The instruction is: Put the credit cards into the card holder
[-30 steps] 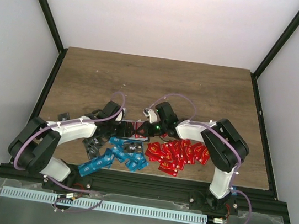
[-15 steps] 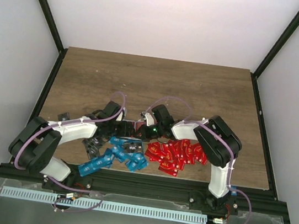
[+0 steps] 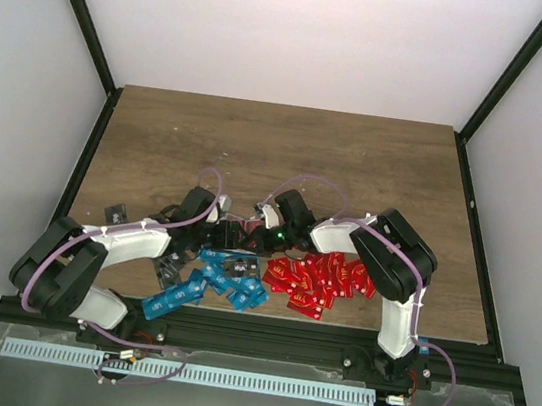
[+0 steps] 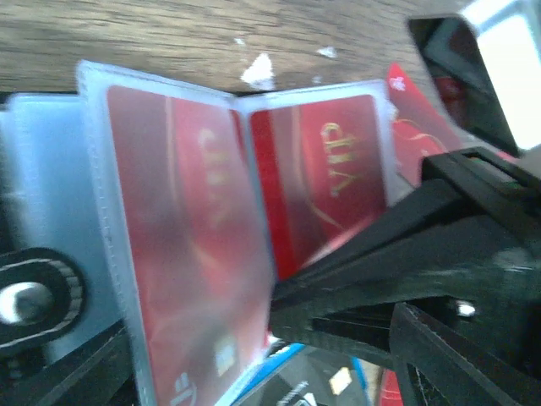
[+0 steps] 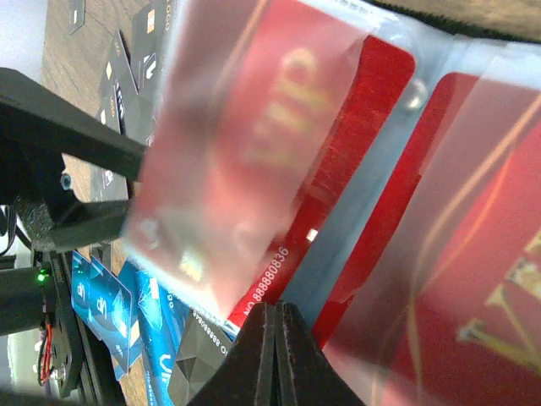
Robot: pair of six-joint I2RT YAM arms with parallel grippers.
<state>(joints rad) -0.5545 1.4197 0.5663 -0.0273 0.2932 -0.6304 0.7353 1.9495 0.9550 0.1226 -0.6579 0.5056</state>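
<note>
The card holder lies open between my two grippers. In the left wrist view its clear sleeves hold red VIP cards. My left gripper is at the holder's left side, and its jaws stand wide apart around a loose sleeve. My right gripper is shut, and its fingertips pinch the lower edge of a red numbered card lying at the holder's fold. Loose red cards, blue cards and dark cards lie near the front edge.
One dark card lies apart at the left. Blue cards and a dark card sit just below the holder. The right gripper's black fingers cross the left wrist view. Black frame posts flank the wooden table.
The right gripper moved a little down into the holder, then held still. The left arm's elbow and wrist shifted slightly left and toward the front. The card piles have not moved.
</note>
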